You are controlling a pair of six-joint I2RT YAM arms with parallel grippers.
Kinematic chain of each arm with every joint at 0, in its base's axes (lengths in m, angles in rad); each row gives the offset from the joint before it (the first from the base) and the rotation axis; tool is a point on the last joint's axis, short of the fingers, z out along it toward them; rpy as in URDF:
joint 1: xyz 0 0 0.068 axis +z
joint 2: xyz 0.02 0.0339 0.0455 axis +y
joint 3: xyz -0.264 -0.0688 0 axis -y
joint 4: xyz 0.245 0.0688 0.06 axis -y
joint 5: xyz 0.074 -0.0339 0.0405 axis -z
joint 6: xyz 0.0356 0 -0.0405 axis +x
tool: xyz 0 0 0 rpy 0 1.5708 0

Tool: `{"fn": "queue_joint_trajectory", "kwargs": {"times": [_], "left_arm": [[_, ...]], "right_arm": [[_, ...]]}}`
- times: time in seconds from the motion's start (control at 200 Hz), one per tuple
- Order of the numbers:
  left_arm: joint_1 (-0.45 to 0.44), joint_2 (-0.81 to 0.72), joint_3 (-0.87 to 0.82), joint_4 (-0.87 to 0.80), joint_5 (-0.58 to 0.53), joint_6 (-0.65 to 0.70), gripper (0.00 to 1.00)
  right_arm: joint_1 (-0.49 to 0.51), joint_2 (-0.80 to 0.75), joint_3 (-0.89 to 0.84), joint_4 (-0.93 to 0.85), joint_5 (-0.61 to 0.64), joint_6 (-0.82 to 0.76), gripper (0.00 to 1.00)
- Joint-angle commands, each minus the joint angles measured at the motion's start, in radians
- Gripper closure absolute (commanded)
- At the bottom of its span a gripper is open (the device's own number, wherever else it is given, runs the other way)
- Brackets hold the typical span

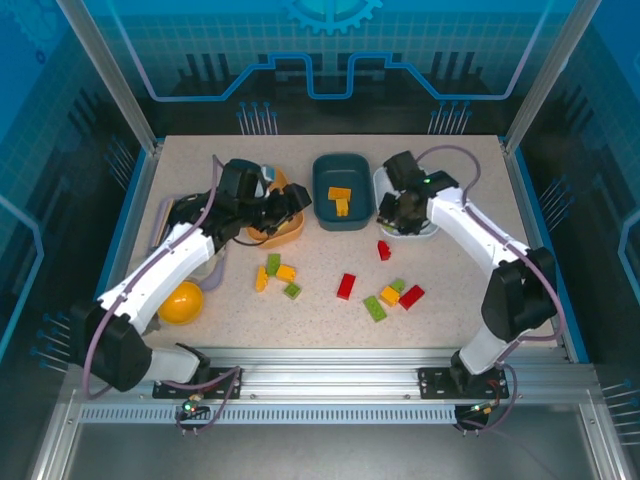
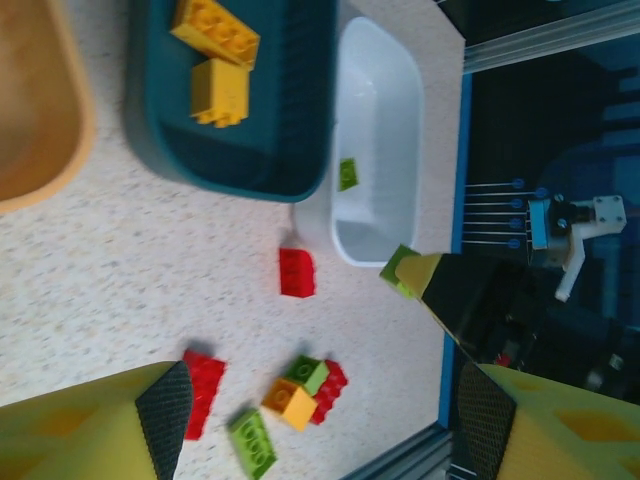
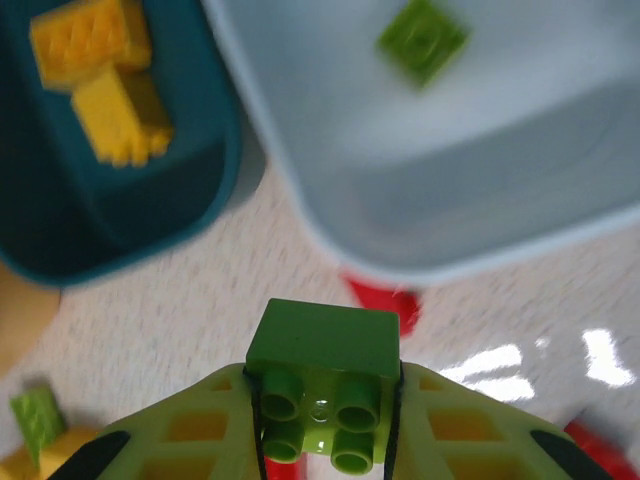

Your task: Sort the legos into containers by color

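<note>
Your left arm (image 1: 160, 270) and right arm (image 1: 480, 235): white links, black joints, black bases (image 1: 195, 380) at 6 o'clock. Grey-purple cables (image 1: 450, 149) loop off each. Green LED (image 1: 426, 181) lit on the right one. Fingers (image 2: 70, 430) are yellow-green with window cut-outs and dark ribbed pads (image 2: 165, 415).

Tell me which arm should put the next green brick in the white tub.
Right. The right gripper grips a green brick at the white tub; the left gripper is open, empty, by the orange tub.
</note>
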Motion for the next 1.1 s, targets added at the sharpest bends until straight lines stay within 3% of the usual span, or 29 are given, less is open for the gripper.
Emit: {"fn": "queue_joint_trajectory", "kwargs": {"times": [0.0, 0.315, 0.475, 0.585, 0.7, 1.095], "left_arm": [[-0.02, 0.053, 0.079, 0.037, 0.043, -0.01, 0.25], [-0.068, 0.2, 0.193, -0.062, -0.068, -0.003, 0.26], [-0.071, 0.217, 0.203, -0.167, -0.13, -0.004, 0.27], [-0.07, 0.194, 0.174, -0.227, -0.173, -0.007, 0.28], [-0.07, 0.161, 0.136, -0.267, -0.202, -0.003, 0.28], [-0.071, 0.047, 0.029, -0.404, -0.301, 0.011, 0.29]], "right_arm": [[-0.082, 0.123, 0.101, -0.012, 0.035, -0.158, 0.8], [-0.168, 0.64, 0.636, -0.166, 0.054, -0.243, 0.77], [-0.172, 0.749, 0.788, -0.229, 0.039, -0.256, 0.53], [-0.165, 0.702, 0.79, -0.225, 0.019, -0.272, 0.39], [-0.146, 0.583, 0.74, -0.202, 0.015, -0.295, 0.31], [-0.043, 0.026, 0.269, 0.033, -0.057, -0.416, 0.3]]}}
